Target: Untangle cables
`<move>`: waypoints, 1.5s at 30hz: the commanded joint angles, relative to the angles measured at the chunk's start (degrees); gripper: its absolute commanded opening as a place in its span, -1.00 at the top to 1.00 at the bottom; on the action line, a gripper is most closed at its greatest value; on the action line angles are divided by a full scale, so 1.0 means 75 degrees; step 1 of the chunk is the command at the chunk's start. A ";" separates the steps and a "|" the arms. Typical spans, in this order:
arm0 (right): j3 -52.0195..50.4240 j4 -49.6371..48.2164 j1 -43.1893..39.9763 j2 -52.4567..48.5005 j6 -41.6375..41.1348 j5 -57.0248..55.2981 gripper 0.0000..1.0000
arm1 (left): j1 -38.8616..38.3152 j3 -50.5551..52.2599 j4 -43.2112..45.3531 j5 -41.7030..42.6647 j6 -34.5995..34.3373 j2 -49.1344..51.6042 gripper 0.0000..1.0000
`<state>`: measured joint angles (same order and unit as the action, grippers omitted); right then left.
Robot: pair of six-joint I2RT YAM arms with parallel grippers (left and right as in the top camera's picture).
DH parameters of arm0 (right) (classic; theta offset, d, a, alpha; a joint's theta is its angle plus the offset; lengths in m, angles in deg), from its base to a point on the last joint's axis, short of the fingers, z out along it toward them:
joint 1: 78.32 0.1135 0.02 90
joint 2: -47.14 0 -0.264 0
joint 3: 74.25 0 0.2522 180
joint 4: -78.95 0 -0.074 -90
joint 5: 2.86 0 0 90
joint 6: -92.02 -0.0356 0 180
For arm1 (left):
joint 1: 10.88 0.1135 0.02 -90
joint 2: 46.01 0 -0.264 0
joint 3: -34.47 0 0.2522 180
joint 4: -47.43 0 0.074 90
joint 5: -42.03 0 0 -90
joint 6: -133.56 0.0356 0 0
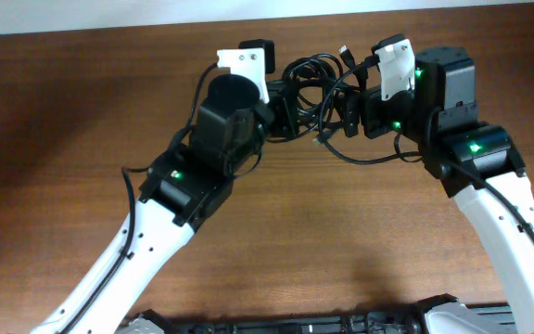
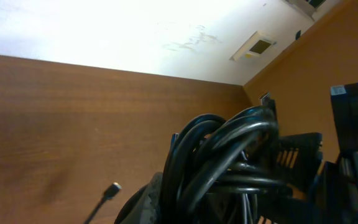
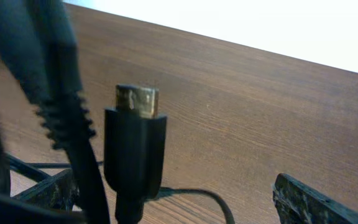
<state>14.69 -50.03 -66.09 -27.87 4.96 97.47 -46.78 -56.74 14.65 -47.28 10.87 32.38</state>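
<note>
Brown wooden tabletop [image 1: 82, 111], pale wall [image 1: 109, 14] behind; one knot of cables [image 1: 309, 79], two grippers: left gripper [image 1: 281, 113] clamped on it, right gripper [image 1: 352, 113] spread wide.

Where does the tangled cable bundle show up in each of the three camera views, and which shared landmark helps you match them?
Overhead: the cable bundle sits at top centre, a dark knot of loops.
Left wrist: the cable bundle fills the lower centre and right, thick black loops close to the lens.
Right wrist: left side, blurred cords and one upright gold-tipped plug.
Shared landmark: the brown wooden table, behind the cables in every view.
</note>
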 commanded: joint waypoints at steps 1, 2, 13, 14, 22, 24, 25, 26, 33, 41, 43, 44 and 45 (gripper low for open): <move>0.0134 0.0067 0.0009 -0.0044 -0.0032 -0.0501 -0.97 | 0.0268 -0.0082 0.0029 0.0204 -0.0213 -0.0629 1.00; 0.0134 0.0085 0.0009 -0.0044 -0.0047 -0.0597 -0.97 | 0.0326 -0.0082 -0.0035 0.0201 -0.0210 -0.0711 1.00; 0.0134 0.0495 0.0012 -0.0044 -0.0519 -0.0857 -0.97 | 0.1413 -0.0082 -0.0498 -0.0012 -0.0093 -0.1306 1.00; 0.0134 0.0498 0.0012 -0.0044 -0.0519 -0.0775 -0.97 | 0.1483 -0.0082 -0.0565 -0.0006 -0.0093 -0.1306 1.00; 0.0134 0.0615 0.0012 -0.0041 -0.0525 -0.0571 -0.97 | 0.1574 -0.0082 -0.0673 -0.0006 0.0370 -0.1306 1.00; 0.0134 0.0673 0.0017 -0.0012 -0.0522 -0.0326 -0.97 | 0.1571 -0.0082 -0.0714 -0.0003 0.0379 -0.1306 1.00; 0.0134 0.0679 0.0017 0.0020 -0.0519 -0.0102 -0.97 | 0.1571 -0.0082 -0.0740 -0.0006 0.0382 -0.1306 1.00; 0.0134 0.0676 0.0017 0.0073 -0.0516 0.0125 -0.97 | 0.1571 -0.0082 -0.0764 -0.0003 0.0463 -0.1306 1.00; 0.0134 0.0737 0.0017 0.0481 0.0819 0.2681 -0.97 | 0.1518 -0.0079 -0.0924 0.0216 0.2745 -0.1297 1.00; 0.0134 0.0723 0.0020 0.0778 0.0985 0.4290 -0.97 | 0.1384 -0.0079 -0.1169 0.0609 0.4319 -0.1297 1.00; 0.0134 0.0723 0.0020 0.0793 0.0985 0.4520 -0.97 | 0.1384 -0.0079 -0.1204 0.0766 0.4351 -0.1282 1.00; 0.0137 0.0726 0.0020 0.0790 0.0988 0.4613 -0.97 | 0.1384 -0.0079 -0.1195 0.1166 0.4607 -0.1253 1.00; 0.0134 0.0729 0.0020 0.0790 0.0991 0.4639 -0.96 | 0.1384 -0.0079 -0.1195 0.1597 0.4963 -0.1233 1.00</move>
<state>15.78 -44.42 -65.90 -22.90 11.47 127.41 -36.25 -56.74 5.34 -43.04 41.34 23.53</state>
